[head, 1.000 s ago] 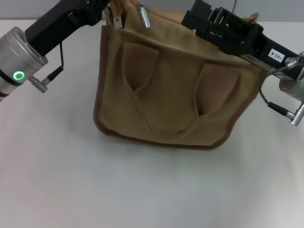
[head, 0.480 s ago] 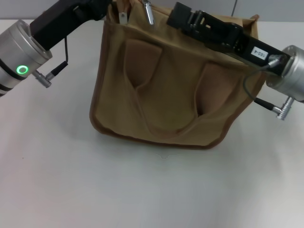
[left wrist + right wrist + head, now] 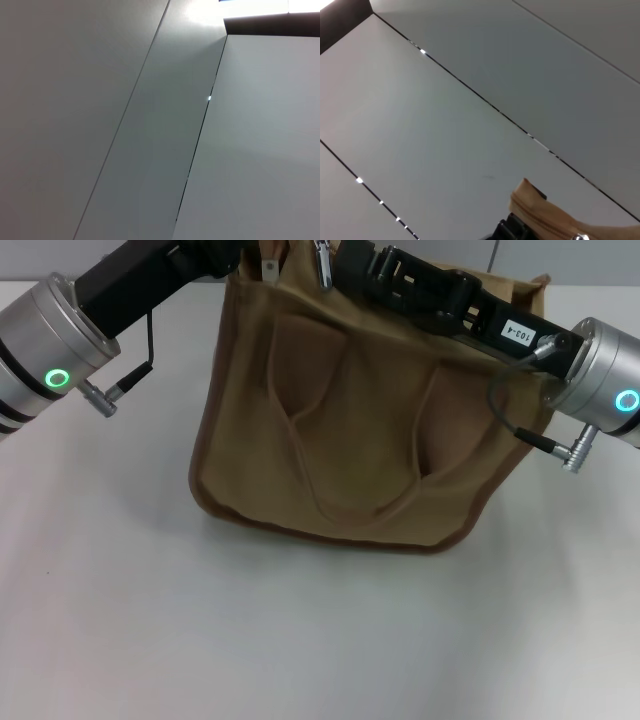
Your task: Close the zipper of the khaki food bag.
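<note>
We see only flat grey panels (image 3: pixel 100 120) filling the frame. A thin seam (image 3: pixel 125 110) runs diagonally from the top centre to the lower left. A darker gap (image 3: pixel 197 145) slants down the middle, with a tiny bright glint (image 3: pixel 209 98). A bright strip (image 3: pixel 250 6) and a dark band (image 3: pixel 270 25) sit upper right.

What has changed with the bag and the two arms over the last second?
The right arm's pincer has slid along the top of the khaki food bag toward the robot's left, nearing the left pincer at the bag's left corner. The bag's top has shifted slightly. It still stands upright on the table.
</note>
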### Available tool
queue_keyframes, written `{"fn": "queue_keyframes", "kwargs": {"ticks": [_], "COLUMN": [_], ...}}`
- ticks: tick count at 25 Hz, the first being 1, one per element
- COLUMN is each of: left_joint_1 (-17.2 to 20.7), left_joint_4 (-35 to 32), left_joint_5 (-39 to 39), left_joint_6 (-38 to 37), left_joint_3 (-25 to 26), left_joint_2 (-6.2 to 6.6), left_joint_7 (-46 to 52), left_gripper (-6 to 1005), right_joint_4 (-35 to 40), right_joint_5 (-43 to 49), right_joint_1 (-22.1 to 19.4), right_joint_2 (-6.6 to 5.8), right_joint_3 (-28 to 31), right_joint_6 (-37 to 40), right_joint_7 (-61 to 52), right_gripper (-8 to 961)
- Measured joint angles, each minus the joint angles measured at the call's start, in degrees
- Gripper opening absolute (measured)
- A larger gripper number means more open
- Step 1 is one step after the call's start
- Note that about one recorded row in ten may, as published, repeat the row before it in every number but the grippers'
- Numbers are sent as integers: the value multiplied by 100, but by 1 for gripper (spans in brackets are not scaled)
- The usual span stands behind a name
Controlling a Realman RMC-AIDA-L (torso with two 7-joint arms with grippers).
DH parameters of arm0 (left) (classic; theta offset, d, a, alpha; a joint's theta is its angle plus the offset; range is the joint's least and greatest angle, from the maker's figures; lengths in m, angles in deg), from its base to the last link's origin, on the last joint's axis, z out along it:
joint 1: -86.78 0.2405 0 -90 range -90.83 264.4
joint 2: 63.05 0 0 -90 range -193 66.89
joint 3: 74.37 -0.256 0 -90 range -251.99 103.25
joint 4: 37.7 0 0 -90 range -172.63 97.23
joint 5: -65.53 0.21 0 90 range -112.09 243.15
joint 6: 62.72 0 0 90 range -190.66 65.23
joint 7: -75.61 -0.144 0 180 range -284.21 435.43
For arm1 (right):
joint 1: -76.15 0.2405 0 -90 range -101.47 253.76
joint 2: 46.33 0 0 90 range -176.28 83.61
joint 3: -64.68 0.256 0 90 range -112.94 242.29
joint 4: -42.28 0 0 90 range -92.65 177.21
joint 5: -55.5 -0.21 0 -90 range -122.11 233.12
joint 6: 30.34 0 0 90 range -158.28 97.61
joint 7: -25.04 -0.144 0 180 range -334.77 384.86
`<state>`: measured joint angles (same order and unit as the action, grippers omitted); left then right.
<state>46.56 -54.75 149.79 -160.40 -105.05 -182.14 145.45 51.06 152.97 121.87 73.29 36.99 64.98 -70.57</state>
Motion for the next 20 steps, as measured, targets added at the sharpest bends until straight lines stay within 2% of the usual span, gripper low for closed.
{"fn": "queue_keyframes", "kwargs": {"ticks": [20], "left_joint_1": [-125], "left_joint_4": [50], "left_joint_5": [6], "left_joint_6": [89], "left_joint_3": [-6], "left_joint_2": [-9], "left_joint_7": [-54], "left_gripper": [49], "right_joint_4": [-105], "right_joint_5": [-78], "right_joint_1": [247], "right_joint_2": [18], "right_joint_3": [-157], "right_joint_6": [-212], "right_joint_7": [180], "right_gripper": [692]}}
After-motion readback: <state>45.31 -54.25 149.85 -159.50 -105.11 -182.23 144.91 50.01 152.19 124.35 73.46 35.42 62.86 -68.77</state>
